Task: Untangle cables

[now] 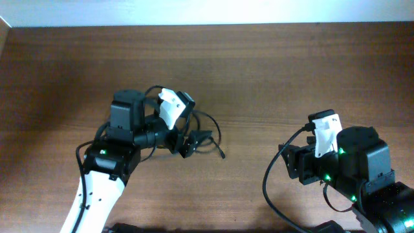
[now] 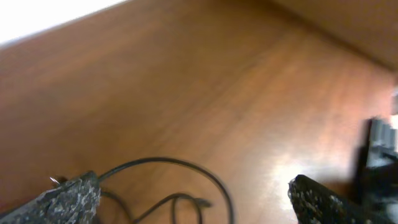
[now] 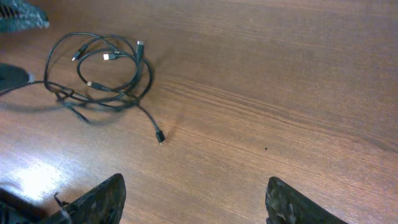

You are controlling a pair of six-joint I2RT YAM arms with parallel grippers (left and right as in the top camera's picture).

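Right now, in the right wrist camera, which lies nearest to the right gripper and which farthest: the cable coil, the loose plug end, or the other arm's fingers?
Measured from the right gripper at the bottom of the view:
1. loose plug end, just ahead, slightly left.
2. cable coil, farther up and left.
3. left gripper fingers, in the far top-left corner, beyond the coil.

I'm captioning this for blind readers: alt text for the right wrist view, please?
A loose tangle of thin black cables with small plug ends lies on the brown wooden table at upper left, one strand trailing toward the middle. The right gripper hangs open and empty in the foreground; the left gripper, also open, shows at the left edge.
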